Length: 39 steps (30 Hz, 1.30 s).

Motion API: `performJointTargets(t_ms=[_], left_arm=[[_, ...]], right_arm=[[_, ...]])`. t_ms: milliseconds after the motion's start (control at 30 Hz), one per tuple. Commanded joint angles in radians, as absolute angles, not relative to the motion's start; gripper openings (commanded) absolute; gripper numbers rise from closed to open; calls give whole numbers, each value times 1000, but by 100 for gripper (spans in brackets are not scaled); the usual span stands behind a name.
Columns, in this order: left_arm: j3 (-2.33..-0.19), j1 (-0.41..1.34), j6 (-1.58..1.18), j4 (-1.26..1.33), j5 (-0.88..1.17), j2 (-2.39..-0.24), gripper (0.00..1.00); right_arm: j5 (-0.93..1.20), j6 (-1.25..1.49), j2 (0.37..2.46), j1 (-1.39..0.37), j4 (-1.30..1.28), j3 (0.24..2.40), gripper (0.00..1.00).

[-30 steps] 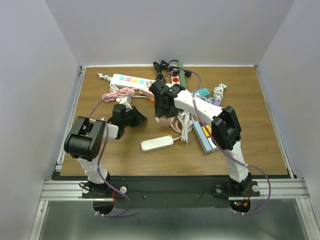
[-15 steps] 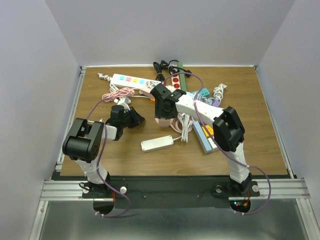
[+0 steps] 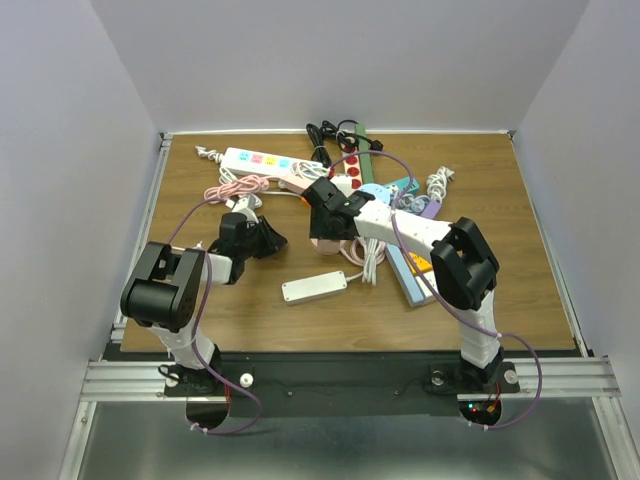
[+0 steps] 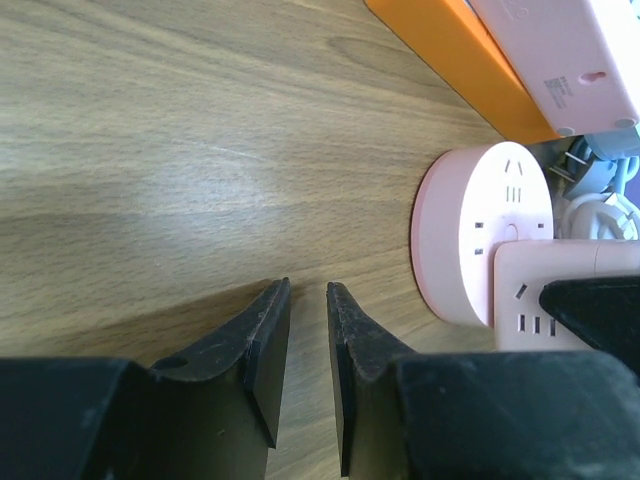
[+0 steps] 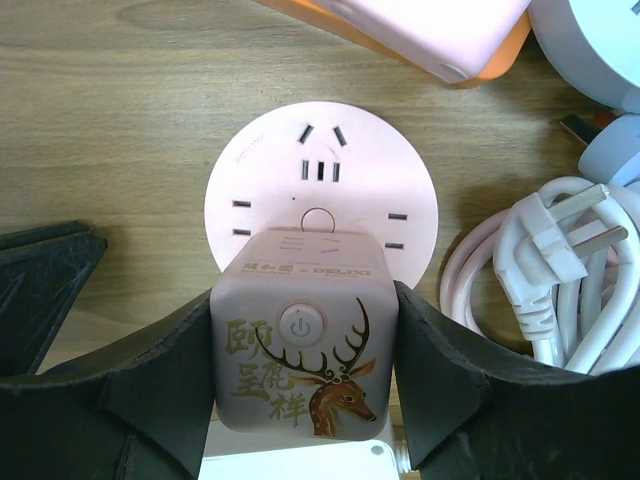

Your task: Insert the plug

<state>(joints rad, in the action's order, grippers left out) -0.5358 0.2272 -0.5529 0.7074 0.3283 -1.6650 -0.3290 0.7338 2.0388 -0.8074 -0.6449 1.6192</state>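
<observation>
From above, the right gripper (image 3: 326, 228) is clamped on a pink cube plug (image 3: 325, 238) near the middle of the table (image 3: 200, 200), over a round pink socket (image 3: 318, 243). The left gripper (image 3: 268, 238) sits just beside them. A white power strip (image 3: 313, 287) lies nearer the arm bases.

In the left wrist view, the left gripper (image 4: 307, 288) has its fingers nearly together, with only a thin slit between them and nothing in it, low over bare wood. The round pink socket (image 4: 480, 230) lies to its right, with the cube plug (image 4: 560, 290) overlapping its lower edge.

In the right wrist view, the right gripper (image 5: 303, 320) presses the cube plug (image 5: 303, 340) from both sides, its deer picture facing the camera. The plug covers the near part of the round pink socket (image 5: 320, 180); whether its prongs are seated cannot be told. A white coiled cord (image 5: 540, 260) lies beside the socket.

Compared with a second ago, the right arm's elbow has swung nearer the table's front edge, uncovering a light blue strip (image 3: 385, 190), and the left arm has moved slightly left. The plug has barely shifted.
</observation>
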Motion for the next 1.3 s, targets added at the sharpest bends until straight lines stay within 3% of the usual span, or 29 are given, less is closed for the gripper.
performJointTargets(t_ms=[0, 33, 67, 133, 167, 267, 433, 467, 533, 667, 867, 1267], left_arm=[[-511, 222, -520, 684, 298, -1600, 34], [-508, 222, -520, 683, 295, -1592, 34], [-506, 221, -517, 680, 290, -1583, 35], [-502, 219, -511, 667, 279, -1557, 37], [-500, 219, -509, 664, 275, -1548, 40], [-495, 219, -503, 644, 249, -1505, 50], [-497, 219, -486, 582, 189, -1399, 62], [-499, 219, -482, 560, 170, -1382, 65], [-503, 219, -479, 529, 149, -1329, 67], [-486, 218, -506, 503, 114, -1267, 74], [-526, 218, -541, 405, 112, -1184, 74], [-689, 218, -508, 174, -32, -931, 75]], right_arm=[[-307, 736, 2146, -819, -801, 1531, 0], [-311, 735, 2135, -818, -801, 1539, 2], [-324, 733, 2125, -818, -805, 1549, 14], [-342, 726, 2088, -818, -807, 1566, 28], [-356, 719, 2076, -818, -810, 1575, 45], [-379, 697, 2028, -818, -810, 1629, 67], [-417, 614, 1956, -818, -810, 1742, 83], [-426, 603, 1928, -818, -808, 1765, 92], [-426, 568, 1899, -818, -810, 1778, 99], [-451, 520, 1824, -816, -789, 1752, 100], [-381, 459, 1580, -693, -511, 1462, 100], [-284, 390, 1171, -253, -174, 1028, 100]])
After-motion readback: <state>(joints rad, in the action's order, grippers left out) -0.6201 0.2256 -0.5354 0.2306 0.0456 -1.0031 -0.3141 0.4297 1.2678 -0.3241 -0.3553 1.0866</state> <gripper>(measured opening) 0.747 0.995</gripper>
